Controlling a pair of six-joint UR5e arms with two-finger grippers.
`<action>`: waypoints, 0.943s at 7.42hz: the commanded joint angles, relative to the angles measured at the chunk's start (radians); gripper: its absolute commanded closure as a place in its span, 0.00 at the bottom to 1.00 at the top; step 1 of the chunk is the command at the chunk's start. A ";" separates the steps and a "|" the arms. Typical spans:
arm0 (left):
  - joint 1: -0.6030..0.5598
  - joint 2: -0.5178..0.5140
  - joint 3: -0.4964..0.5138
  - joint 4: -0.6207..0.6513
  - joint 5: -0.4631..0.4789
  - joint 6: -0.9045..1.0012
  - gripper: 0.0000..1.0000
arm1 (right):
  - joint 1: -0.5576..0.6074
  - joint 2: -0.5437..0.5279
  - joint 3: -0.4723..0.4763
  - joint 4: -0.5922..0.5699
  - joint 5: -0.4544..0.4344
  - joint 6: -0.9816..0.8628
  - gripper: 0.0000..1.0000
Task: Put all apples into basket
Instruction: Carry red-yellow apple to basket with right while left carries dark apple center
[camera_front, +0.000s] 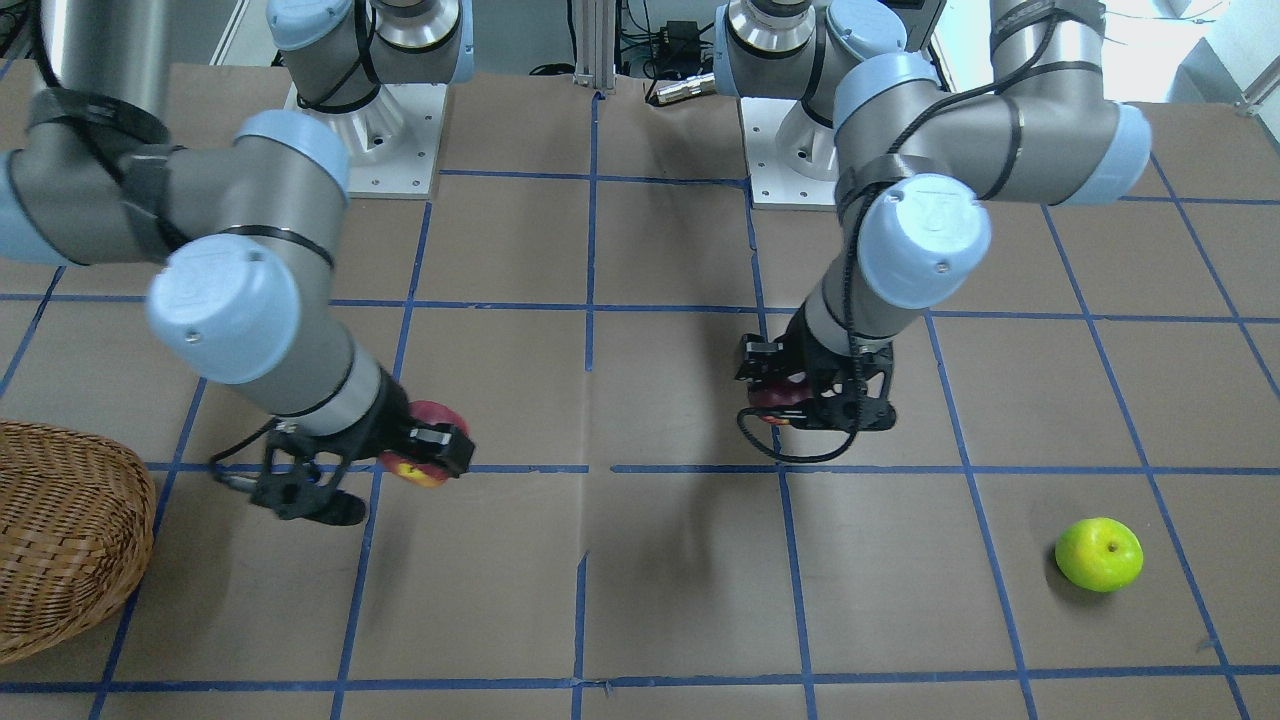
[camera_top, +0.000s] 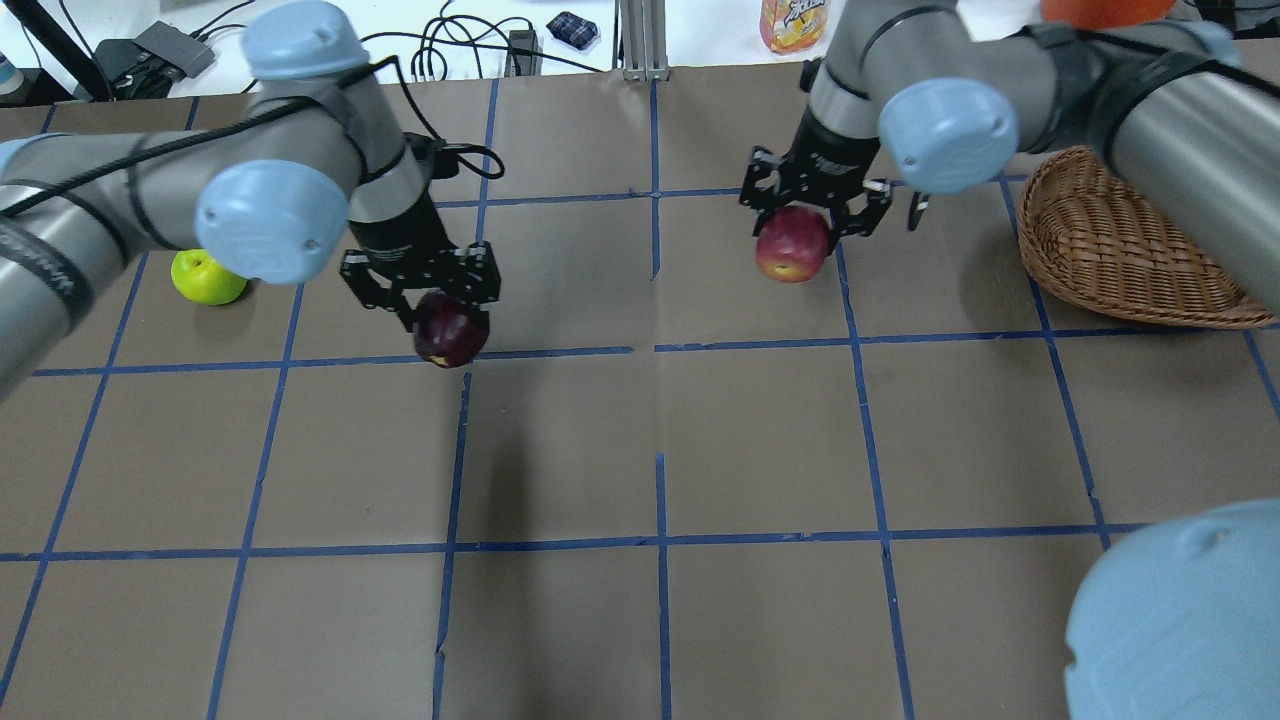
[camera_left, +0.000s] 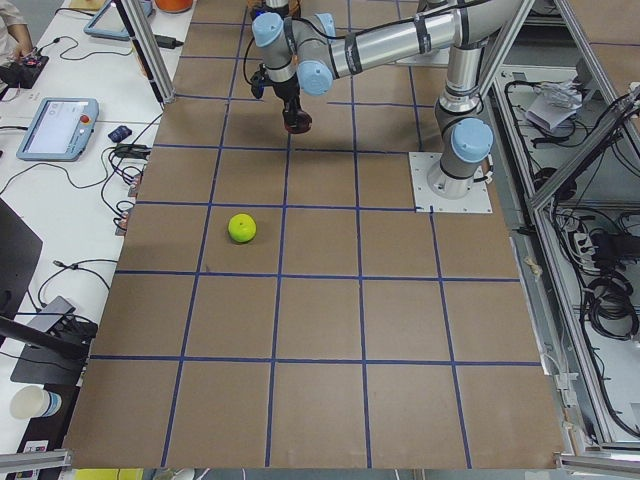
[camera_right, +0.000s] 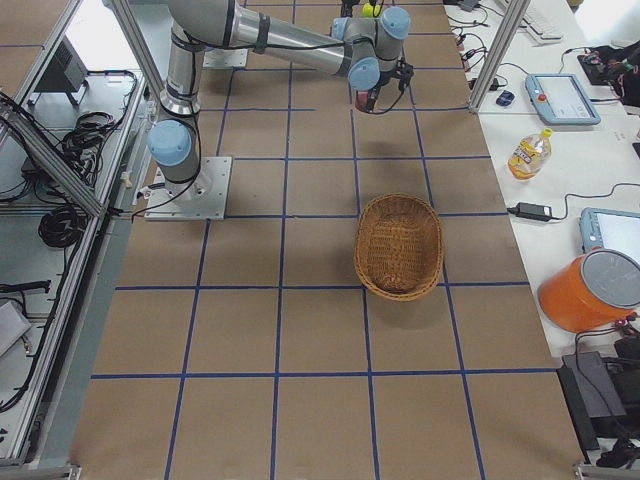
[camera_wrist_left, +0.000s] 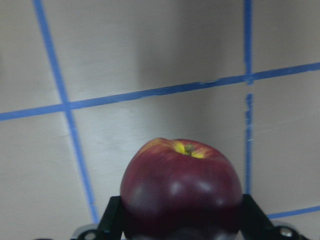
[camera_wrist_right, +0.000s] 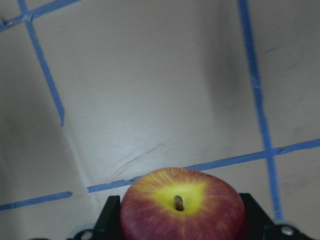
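The left gripper (camera_top: 445, 305) is closed on the dark maroon apple (camera_top: 452, 340). The fruit sits between its two black fingers (camera_wrist_left: 112, 220) with the rest of it sticking out past the fingertips. In the left wrist view the small yellow patch around the stem faces away from the palm, towards the table (camera_top: 760, 440), which is covered in brown paper with a blue tape grid. The apple appears to hang clear of that surface, near a crossing of tape lines.

The right gripper (camera_top: 800, 215) grips the red apple (camera_top: 792, 248) in the same way, one finger pressed to each side. The apple's yellowish stem end points outward from the palm, as the right wrist view shows. It also seems to be off the table. It is held beside the wicker basket (camera_top: 1120, 250), short of the near rim and not over the opening.

The basket stands on the robot's right. No apple shows in the part of it that can be seen.

The yellow-green apple (camera_top: 208, 277) lies alone on the paper on the robot's far left, stem up. It is just beyond the left arm's wrist joint in the overhead view. No gripper touches it, and it is well apart from the basket.
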 joint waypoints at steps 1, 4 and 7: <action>-0.181 -0.109 0.005 0.235 -0.081 -0.300 0.79 | -0.255 -0.002 -0.101 0.131 -0.046 -0.284 1.00; -0.279 -0.208 0.002 0.372 -0.074 -0.392 0.78 | -0.492 0.051 -0.115 0.067 -0.213 -0.630 1.00; -0.276 -0.201 -0.005 0.405 -0.073 -0.363 0.00 | -0.639 0.191 -0.113 -0.190 -0.286 -0.855 1.00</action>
